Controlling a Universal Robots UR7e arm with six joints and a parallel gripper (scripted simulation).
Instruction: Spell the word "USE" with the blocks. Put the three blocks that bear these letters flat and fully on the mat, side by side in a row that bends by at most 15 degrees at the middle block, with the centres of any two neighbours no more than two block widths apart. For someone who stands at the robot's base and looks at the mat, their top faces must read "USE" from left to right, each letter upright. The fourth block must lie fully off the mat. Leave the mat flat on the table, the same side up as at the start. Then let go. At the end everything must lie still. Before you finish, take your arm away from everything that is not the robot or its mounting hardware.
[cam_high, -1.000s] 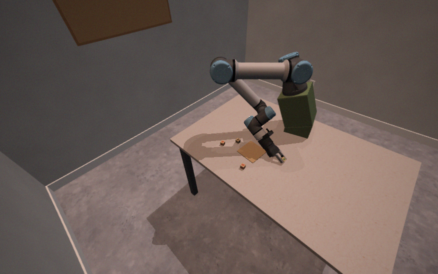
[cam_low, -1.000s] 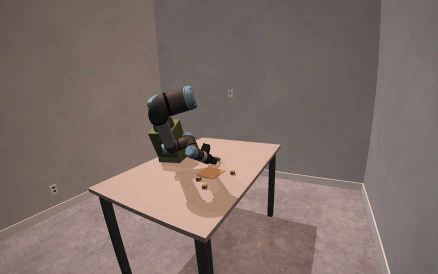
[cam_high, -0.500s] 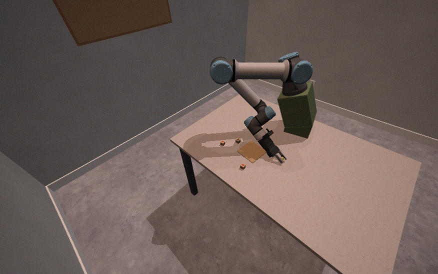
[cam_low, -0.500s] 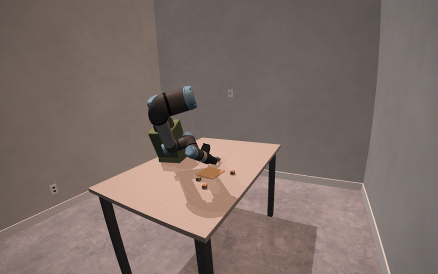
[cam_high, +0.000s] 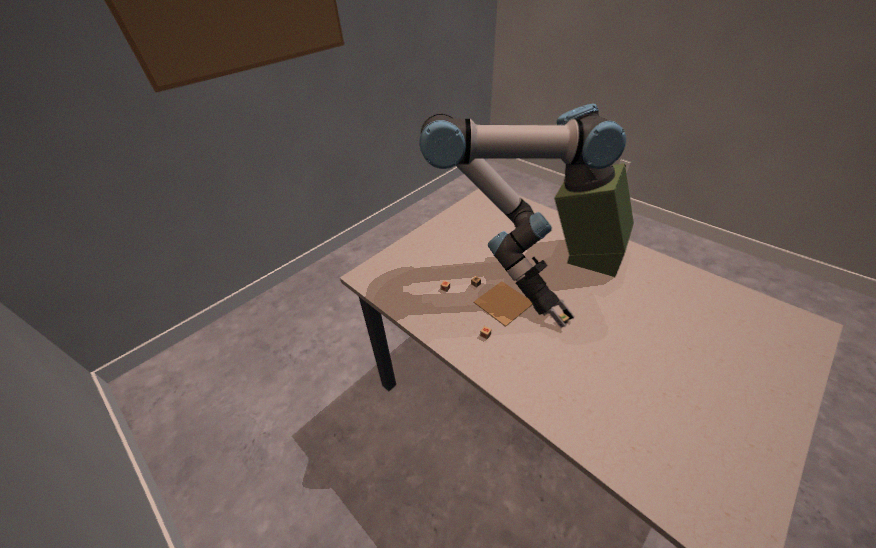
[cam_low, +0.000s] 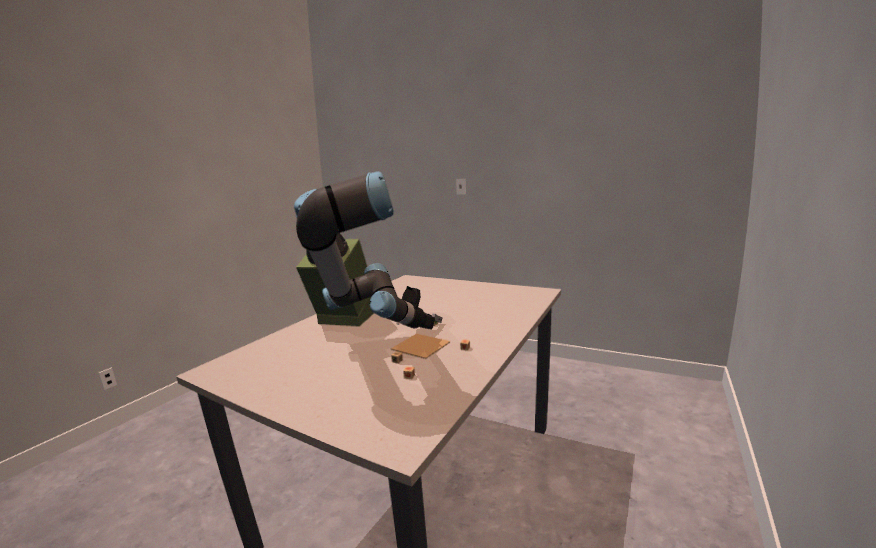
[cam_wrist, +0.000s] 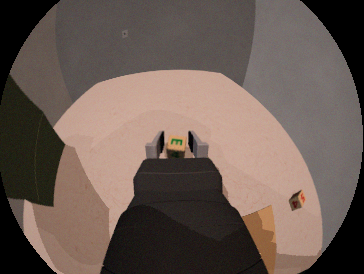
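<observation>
My gripper (cam_high: 567, 319) (cam_low: 438, 317) (cam_wrist: 176, 137) is open, tilted low over the table beyond the mat. A wooden block (cam_wrist: 176, 146) (cam_high: 563, 317) lies between its fingers with a gap on each side; its face shows a green letter like an E, turned in the wrist view. The tan mat (cam_high: 502, 302) (cam_low: 419, 345) (cam_wrist: 258, 224) lies flat with no block on it. A block with red marks (cam_high: 485, 332) (cam_low: 465, 345) (cam_wrist: 297, 201) lies off its front side. A dark-marked block (cam_high: 476, 281) (cam_low: 396, 357) and a red-marked block (cam_high: 445, 285) (cam_low: 408, 372) lie off its far side from the gripper; their letters are too small to read.
The green robot pedestal (cam_high: 593, 226) (cam_low: 342, 290) (cam_wrist: 27, 150) stands at the back of the table (cam_high: 697, 361) (cam_low: 271, 381). The arm's shadow falls over the mat and around the two far blocks. The red-marked block near the front is closest to the table's long edge.
</observation>
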